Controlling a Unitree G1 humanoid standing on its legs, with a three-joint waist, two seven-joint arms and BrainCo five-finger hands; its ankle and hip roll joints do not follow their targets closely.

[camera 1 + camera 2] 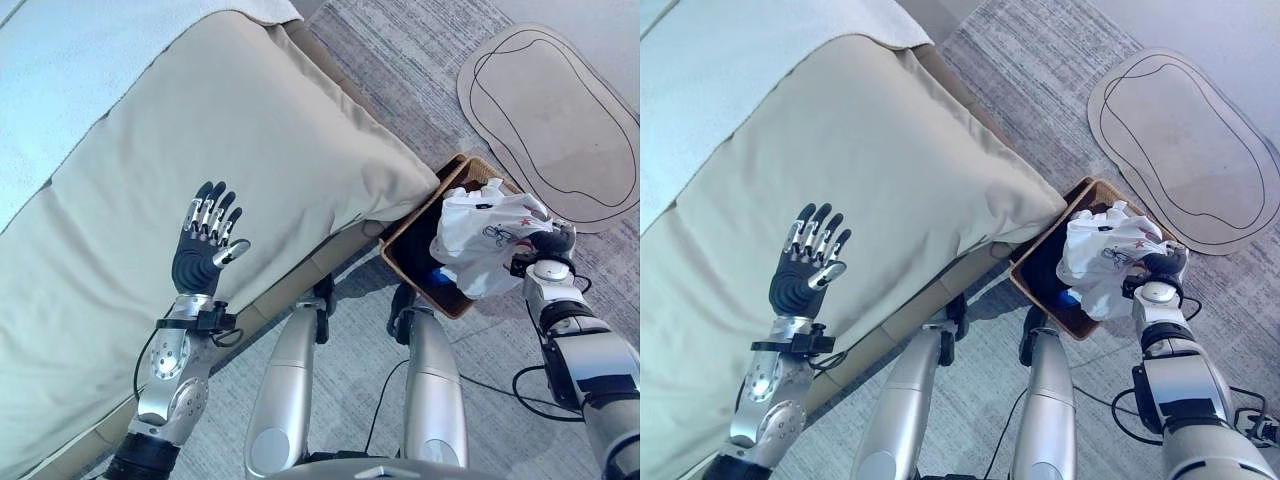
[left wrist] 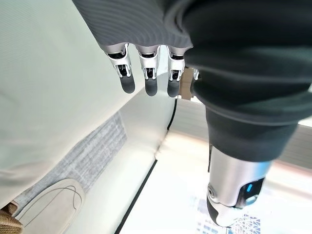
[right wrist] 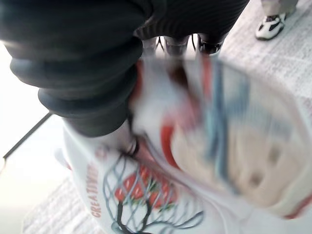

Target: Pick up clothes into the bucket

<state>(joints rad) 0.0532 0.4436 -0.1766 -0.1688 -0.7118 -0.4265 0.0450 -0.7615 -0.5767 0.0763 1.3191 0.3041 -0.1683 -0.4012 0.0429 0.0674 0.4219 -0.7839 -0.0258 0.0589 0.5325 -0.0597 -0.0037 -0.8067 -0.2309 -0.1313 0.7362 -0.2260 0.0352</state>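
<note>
White printed cloth garment (image 1: 487, 240) hangs bunched from the right hand (image 1: 551, 243), whose fingers curl round it directly above the brown woven rectangular bucket (image 1: 418, 228), apparently so a release would drop it inside. Something blue already lies in the bucket. Left hand (image 1: 206, 243) hovers with fingers straight over the beige cushioned bed (image 1: 200, 130), idle. Beyond, an oval grey floor mat (image 1: 551, 120) lies clear of the drop; the bed's corner crowds the bucket's near edge.

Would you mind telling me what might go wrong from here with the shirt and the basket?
The white printed shirt, bunched in the right hand, hangs over the wicker basket's outer edge, so on release it may drape over the rim or slide onto the carpet. The left hand hovers open above the bed.
</note>
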